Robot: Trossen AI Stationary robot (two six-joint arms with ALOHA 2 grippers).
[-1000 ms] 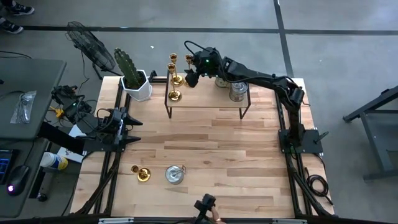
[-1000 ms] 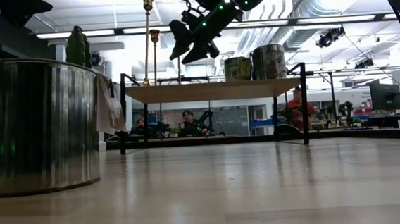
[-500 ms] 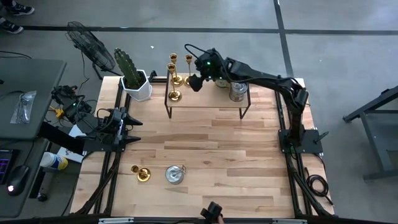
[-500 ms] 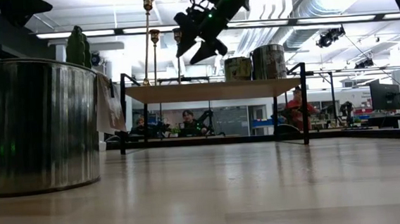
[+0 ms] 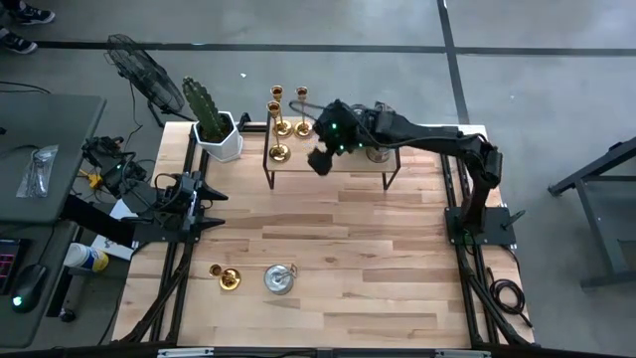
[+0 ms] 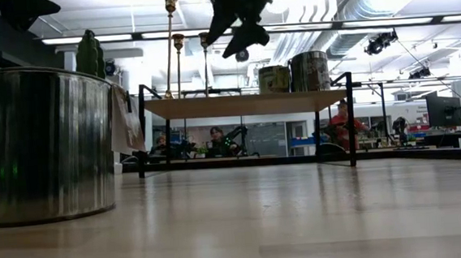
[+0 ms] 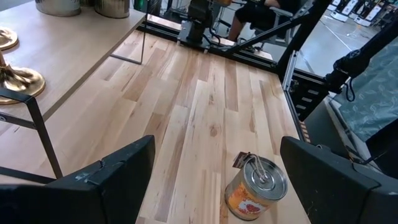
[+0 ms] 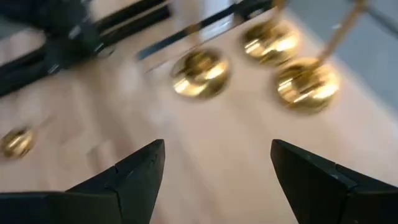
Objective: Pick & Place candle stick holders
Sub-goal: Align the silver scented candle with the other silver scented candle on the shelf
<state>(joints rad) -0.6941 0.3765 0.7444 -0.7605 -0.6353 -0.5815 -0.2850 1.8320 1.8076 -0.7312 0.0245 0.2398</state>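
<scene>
Three gold candlesticks (image 5: 279,124) stand upright on their round bases at the left end of a raised wooden shelf (image 5: 348,165); their bases show in the right wrist view (image 8: 201,71). Three silver tin cans stand at the shelf's right end. A fourth gold candlestick (image 5: 224,276) stands upright on the table near the front, beside a silver tin can (image 5: 279,279). My right gripper (image 5: 320,159) hangs open and empty above the shelf, just right of the candlesticks. My left gripper (image 5: 214,194) is open and empty at the table's left side.
A white hexagonal pot with a green cactus (image 5: 219,134) stands at the far left corner beside the shelf. A black fan (image 5: 139,65) stands beyond the table. The shelf's black legs (image 6: 350,121) rise from the far half of the table.
My right gripper has drawn back from the candlesticks toward the table's near edge and slightly right, and has stayed open and empty. The candlesticks stand as before.
</scene>
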